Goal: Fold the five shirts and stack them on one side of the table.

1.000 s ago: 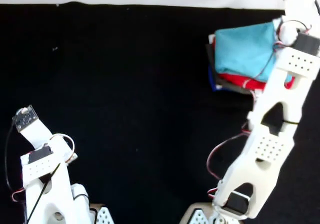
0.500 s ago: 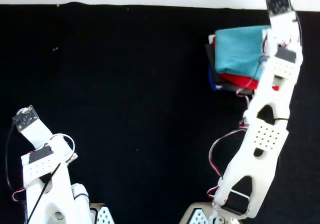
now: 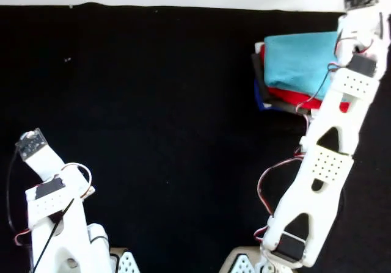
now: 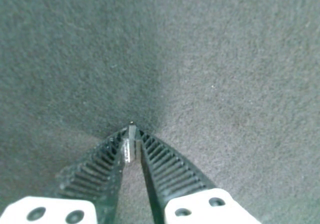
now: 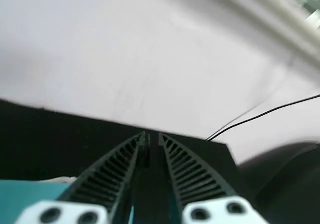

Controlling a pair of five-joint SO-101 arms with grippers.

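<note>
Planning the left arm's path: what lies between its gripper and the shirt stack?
Bare black tablecloth lies between the left gripper and the shirt stack, in the high view.

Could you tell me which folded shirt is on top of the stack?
The turquoise shirt; the red shirt and a dark shirt peek out beneath it.

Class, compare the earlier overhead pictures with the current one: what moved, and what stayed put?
The right arm swung toward the table's middle over the shirt stack, then back right. Nothing was grasped or released. The shirt stack and left arm stayed put.
</note>
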